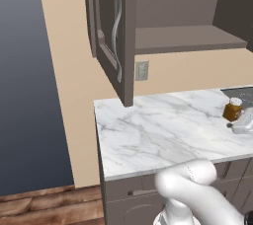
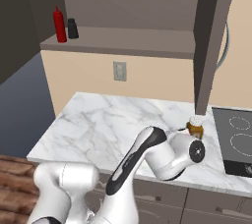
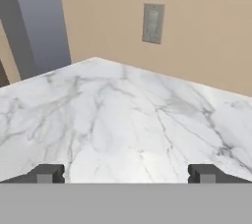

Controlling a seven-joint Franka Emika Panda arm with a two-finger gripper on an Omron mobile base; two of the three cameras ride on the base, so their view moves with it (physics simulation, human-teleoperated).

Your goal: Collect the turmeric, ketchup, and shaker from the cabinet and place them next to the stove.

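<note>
One turmeric (image 1: pixel 233 109) on counter (image 1: pixel 163 130), ketchup (image 2: pixel 59 24) shelved in right view

1. This is a home kitchen, computer-rendered.
2. A white marble counter (image 2: pixel 113 120) runs along a beige wall, with grey-brown drawers (image 1: pixel 128 194) beneath it.
3. A flat black stove (image 2: pixel 236 139) sits level with the counter at its right end.
4. A dark wooden wall cabinet (image 2: pixel 147 2) hangs above, its panelled door (image 1: pixel 111 31) open, with a wavy silver handle.
5. The cabinet shelf holds a red ketchup bottle (image 2: pixel 59 25) and a dark shaker (image 2: pixel 73 29); a spice jar (image 2: pixel 196 126) stands beside the stove.
6. A wall socket (image 3: pixel 153 23) sits above the counter, and the floor (image 1: pixel 44 206) is wood plank.
</note>
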